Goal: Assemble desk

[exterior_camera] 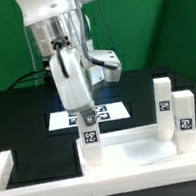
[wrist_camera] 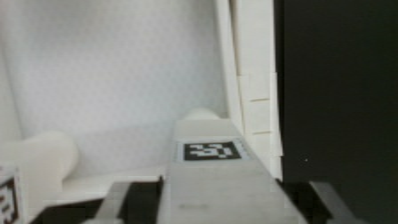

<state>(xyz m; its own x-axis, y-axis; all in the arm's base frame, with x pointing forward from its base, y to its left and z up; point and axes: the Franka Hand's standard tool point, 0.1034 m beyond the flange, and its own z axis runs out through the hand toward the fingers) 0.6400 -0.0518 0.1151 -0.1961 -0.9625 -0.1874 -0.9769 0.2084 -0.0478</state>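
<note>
One leg post (exterior_camera: 89, 128) stands upright in the gripper (exterior_camera: 86, 116), jaws clamped on its sides. Its long axis is vertical, directly above the panel's (exterior_camera: 144, 152) corner on the exterior view's left.

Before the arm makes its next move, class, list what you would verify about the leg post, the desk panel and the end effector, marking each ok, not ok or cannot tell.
1. End effector shut on the leg post: ok; the wrist view shows the post between the fingers.
2. Leg post upright: ok.
3. Leg post at the desk panel corner on the exterior view's left: ok.
4. Leg post seated in its corner hole: cannot tell; the hole is hidden.
5. Two other posts upright at the panel's end on the exterior view's right, apart from the arm: ok.
</note>
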